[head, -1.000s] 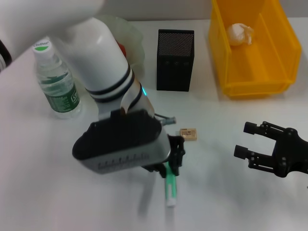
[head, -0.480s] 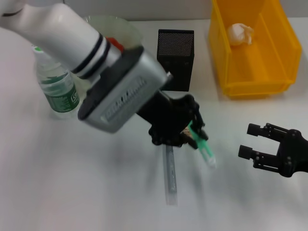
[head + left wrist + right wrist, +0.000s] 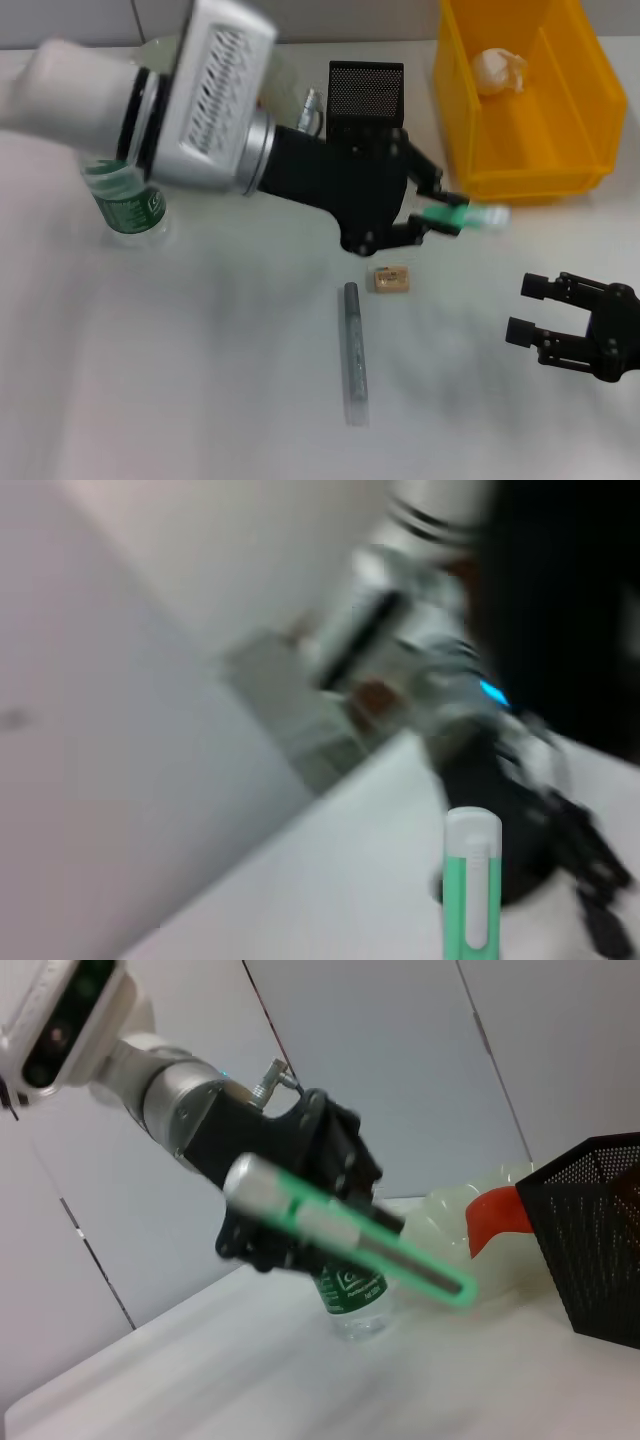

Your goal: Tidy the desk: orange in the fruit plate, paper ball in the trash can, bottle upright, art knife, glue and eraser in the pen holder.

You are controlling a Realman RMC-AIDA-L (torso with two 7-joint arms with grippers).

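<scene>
My left gripper (image 3: 425, 215) is shut on a green art knife (image 3: 465, 215) and holds it level above the table, in front of the black mesh pen holder (image 3: 365, 100). The knife also shows in the left wrist view (image 3: 470, 890) and the right wrist view (image 3: 350, 1230). A grey pen and a tan eraser (image 3: 390, 279) lie on the table below. The bottle (image 3: 125, 200) stands upright at the left. The paper ball (image 3: 497, 70) lies in the yellow bin (image 3: 580, 150). My right gripper (image 3: 525, 310) is open and empty at the right.
A pale fruit plate (image 3: 470, 1210) with something orange-red (image 3: 495, 1215) in it stands behind the bottle, mostly hidden by my left arm in the head view. The pen holder (image 3: 600, 1230) stands right beside the plate.
My left gripper has lifted the green art knife off the table and swung it up and right, towards the pen holder. The grey pen stays on the table. The right arm has barely moved.
</scene>
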